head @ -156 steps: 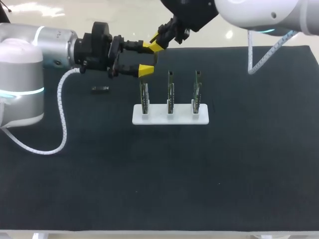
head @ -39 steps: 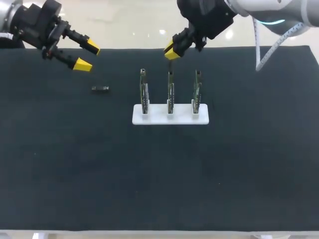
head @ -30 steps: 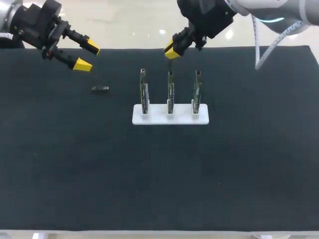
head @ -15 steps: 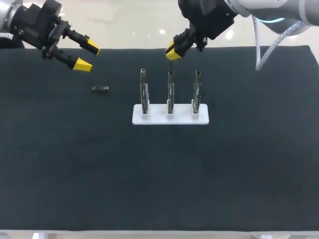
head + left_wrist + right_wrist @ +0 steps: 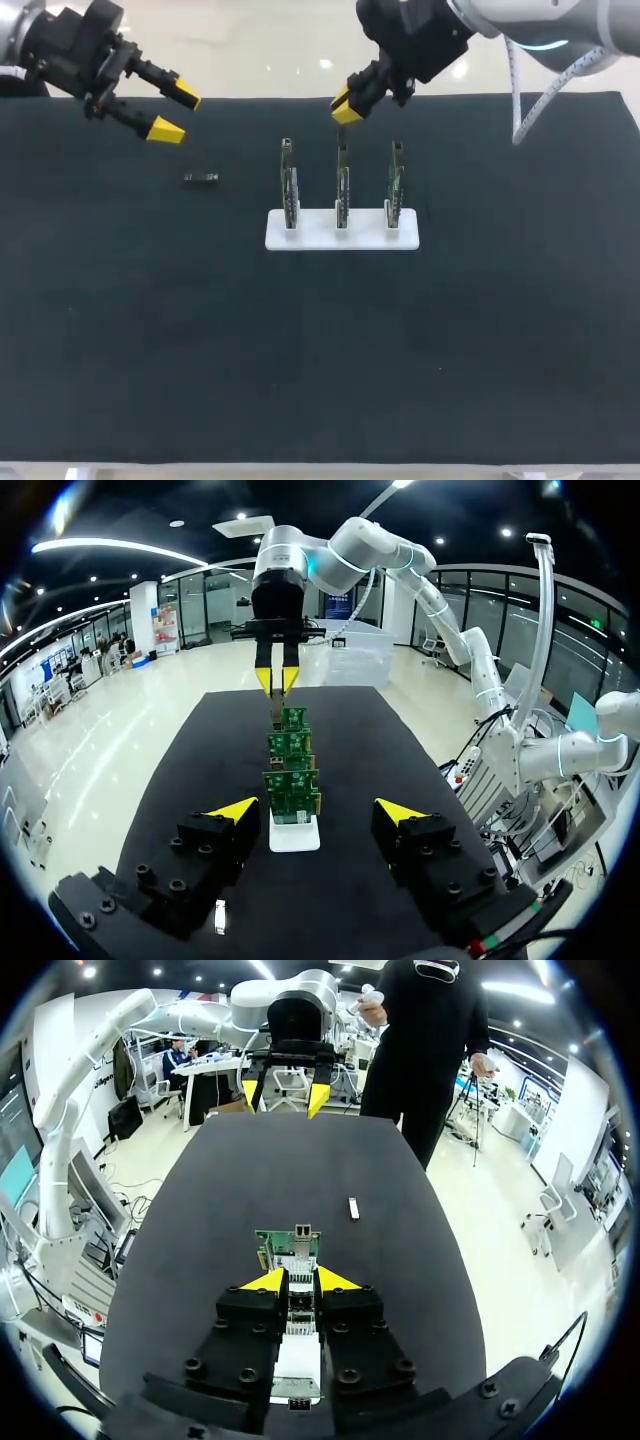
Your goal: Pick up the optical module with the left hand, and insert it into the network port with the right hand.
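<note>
My right gripper (image 5: 344, 108) hangs over the middle circuit board (image 5: 342, 190) of three standing in a white base (image 5: 305, 235). It is shut on a slim optical module (image 5: 297, 1298), whose dark end (image 5: 343, 132) points down at the board's top port (image 5: 299, 1235). I cannot tell whether it touches. A second small module (image 5: 201, 178) lies flat on the black mat to the left of the boards. My left gripper (image 5: 175, 113) is open and holds nothing, raised at the far left, above and behind that module. In the left wrist view my left gripper (image 5: 316, 810) looks along the row of boards (image 5: 291, 785) to the right gripper (image 5: 277, 680).
The black mat (image 5: 320, 360) covers the whole table. The left board (image 5: 288, 185) and right board (image 5: 395, 185) stand close on either side of the middle one. The loose module (image 5: 353, 1208) lies between the boards and my left gripper (image 5: 290, 1095).
Over the last second the right gripper has only shifted slightly above the middle board. The left arm, drawn back earlier from beside it, has kept still with its fingers wide.
</note>
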Controlling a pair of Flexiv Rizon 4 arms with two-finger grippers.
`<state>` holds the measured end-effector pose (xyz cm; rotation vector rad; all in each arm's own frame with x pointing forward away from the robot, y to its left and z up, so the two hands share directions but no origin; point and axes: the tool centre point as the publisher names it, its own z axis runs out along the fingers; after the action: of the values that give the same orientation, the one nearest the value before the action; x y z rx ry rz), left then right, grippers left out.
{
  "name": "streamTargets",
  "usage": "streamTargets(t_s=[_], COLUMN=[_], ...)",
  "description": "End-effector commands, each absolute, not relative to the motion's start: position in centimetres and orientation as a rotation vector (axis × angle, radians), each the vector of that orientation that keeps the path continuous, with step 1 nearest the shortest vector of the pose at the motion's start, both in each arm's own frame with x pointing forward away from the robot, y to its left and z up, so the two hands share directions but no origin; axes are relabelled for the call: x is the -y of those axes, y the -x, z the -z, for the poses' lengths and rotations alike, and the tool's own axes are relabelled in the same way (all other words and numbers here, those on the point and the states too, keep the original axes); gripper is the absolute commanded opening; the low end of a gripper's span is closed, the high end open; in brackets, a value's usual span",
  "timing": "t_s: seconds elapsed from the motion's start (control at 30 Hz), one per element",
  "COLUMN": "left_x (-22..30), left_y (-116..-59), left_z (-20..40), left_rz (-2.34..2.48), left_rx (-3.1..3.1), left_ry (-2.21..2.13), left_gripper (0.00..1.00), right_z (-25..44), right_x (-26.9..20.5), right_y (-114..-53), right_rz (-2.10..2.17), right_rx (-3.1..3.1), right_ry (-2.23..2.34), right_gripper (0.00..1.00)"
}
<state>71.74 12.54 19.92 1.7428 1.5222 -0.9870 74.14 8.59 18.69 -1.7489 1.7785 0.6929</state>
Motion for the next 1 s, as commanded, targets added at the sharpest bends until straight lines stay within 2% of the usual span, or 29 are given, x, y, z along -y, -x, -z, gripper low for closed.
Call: streamTargets(t_s=[0.03, 1.0], left_x=[-12.52, -12.52], left_y=[-71.80, -71.80], left_z=[-19.94, -19.94], left_rz=[0.987, 0.987], left_rx=[-1.525, -1.525], left_ry=[-1.745, -1.745], left_gripper=[1.00, 1.00], right_z=[-18.58, -18.60], right_x=[-8.56, -8.36], right_y=[-74.14, -74.18], right_rz=[-0.693, -0.685], right_rx=[-1.779, -1.793], right_ry=[1.750, 1.764], right_gripper=[0.00, 0.00])
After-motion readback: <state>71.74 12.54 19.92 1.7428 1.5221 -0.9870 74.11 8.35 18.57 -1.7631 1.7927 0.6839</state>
